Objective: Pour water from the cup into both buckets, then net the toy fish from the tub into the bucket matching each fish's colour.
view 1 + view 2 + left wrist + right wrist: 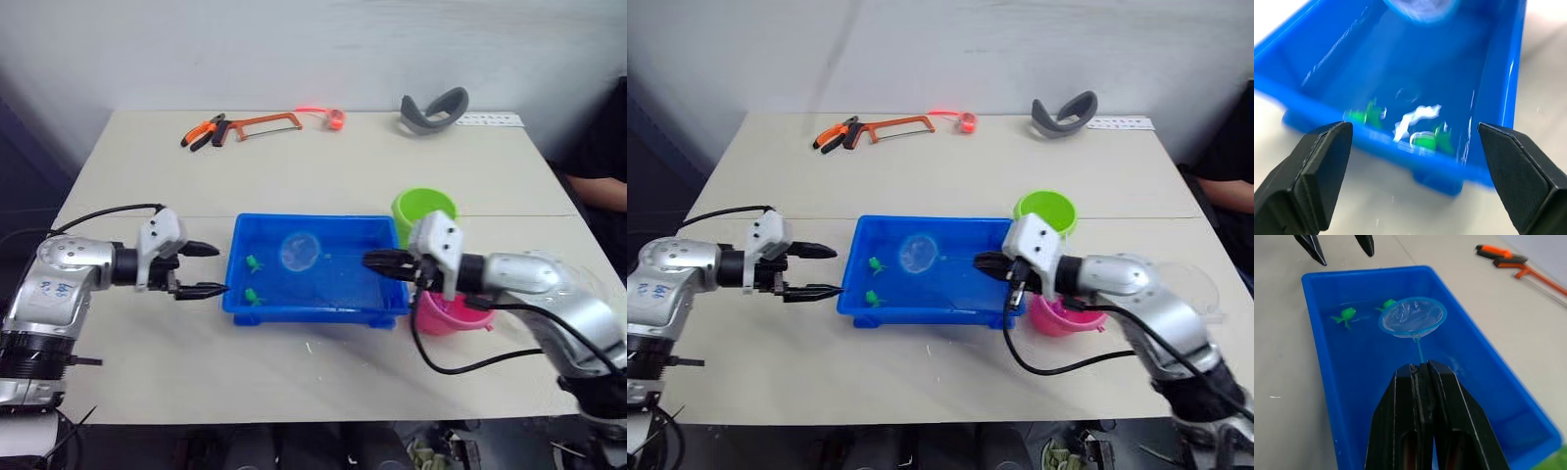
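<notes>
Pale beige desk (323, 176) against a plain white wall carries everything, and at its middle sits the shallow rectangular bright blue plastic tub (315, 311) with a little water in it. Over the tub's middle hangs the small round blue-rimmed net (299, 252) with fine mesh, its thin light-blue wire handle running back to my right gripper (370, 260), whose two black fingers are pressed together on the handle's end above the tub's right side. Two tiny green plastic toy fish (253, 262) lie in the water near the tub's left wall, one behind the other, and the hoop is just to their right, apart from them. My left gripper (212, 269) hovers just outside the tub's left wall with its fingers spread wide and nothing between them, the lower fingertip close to the rim. Behind my right wrist stands the lime green round plastic bucket (423, 209), just beside the tub's far right corner, and the pink round plastic bucket (446, 313) sits in front of it by the near right corner, partly hidden under my forearm. At the desk's far edge lie orange-handled pliers (204, 132), an orange-framed hacksaw (266, 124), a small glowing orange-red object (335, 118) and a curved grey band (433, 111).
</notes>
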Available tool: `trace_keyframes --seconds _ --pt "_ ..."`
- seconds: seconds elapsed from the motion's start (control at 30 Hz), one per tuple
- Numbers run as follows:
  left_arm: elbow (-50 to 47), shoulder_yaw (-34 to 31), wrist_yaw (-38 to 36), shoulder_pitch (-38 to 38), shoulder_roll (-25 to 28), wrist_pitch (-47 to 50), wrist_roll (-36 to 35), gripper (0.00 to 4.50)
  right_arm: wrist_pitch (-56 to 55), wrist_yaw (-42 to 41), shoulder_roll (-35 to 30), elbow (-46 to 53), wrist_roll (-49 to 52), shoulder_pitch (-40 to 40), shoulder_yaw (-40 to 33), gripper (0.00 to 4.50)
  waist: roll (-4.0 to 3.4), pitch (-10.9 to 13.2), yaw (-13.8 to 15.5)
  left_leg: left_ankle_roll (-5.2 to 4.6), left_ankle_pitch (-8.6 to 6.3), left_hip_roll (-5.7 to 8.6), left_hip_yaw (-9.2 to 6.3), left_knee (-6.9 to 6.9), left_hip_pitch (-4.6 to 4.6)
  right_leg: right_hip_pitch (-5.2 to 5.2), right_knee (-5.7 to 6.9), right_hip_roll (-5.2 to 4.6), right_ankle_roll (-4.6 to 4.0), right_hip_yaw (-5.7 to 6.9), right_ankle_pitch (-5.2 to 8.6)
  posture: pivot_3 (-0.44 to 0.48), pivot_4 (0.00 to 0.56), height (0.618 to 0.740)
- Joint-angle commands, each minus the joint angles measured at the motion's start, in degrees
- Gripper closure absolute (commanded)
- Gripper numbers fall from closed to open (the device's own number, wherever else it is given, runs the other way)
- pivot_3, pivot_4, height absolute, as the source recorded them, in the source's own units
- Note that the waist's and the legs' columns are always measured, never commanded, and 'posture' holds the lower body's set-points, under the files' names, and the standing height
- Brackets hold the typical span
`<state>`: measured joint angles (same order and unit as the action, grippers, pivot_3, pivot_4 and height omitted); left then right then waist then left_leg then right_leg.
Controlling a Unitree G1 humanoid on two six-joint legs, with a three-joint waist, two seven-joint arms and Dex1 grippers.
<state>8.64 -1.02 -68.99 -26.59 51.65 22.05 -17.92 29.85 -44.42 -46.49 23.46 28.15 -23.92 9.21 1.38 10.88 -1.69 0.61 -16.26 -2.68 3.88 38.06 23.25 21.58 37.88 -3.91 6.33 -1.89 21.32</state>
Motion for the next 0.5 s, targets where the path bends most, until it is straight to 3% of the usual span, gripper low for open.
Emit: trace_keyframes --seconds 0.03,0.3,0.5 --pt "-4.28 -3.76 0.23 1.58 2.47 0.70 -1.23 0.06 -0.18 -1.49 2.60 -3.11 -4.00 -3.36 3.89 4.50 0.00 0.00 -0.05 0.00 0.00 0.00 0.05 -0.01 -0.01 0.02 0.04 0.00 0.00 0.02 0.00 0.000 0.150 0.740" --pt "-9.27 -6.25 1.00 8.10 4.75 2.01 -1.17 0.06 -4.14 -6.25 5.86 -6.77 -9.91 -5.76 8.04 4.50 -0.01 0.00 -0.04 -0.06 -0.06 -0.01 0.06 -0.04 -0.01 0.03 0.00 -0.01 0.00 0.04 0.00 0.000 0.150 0.740" --pt "-10.00 -6.46 1.34 8.71 4.92 2.30 -1.37 0.06 -13.11 -8.91 7.83 -11.05 -18.33 -6.63 12.98 4.50 -0.01 0.01 -0.06 -0.09 -0.08 0.00 0.06 -0.04 -0.02 0.03 0.01 0.00 -0.01 0.06 0.00 0.000 0.150 0.740"
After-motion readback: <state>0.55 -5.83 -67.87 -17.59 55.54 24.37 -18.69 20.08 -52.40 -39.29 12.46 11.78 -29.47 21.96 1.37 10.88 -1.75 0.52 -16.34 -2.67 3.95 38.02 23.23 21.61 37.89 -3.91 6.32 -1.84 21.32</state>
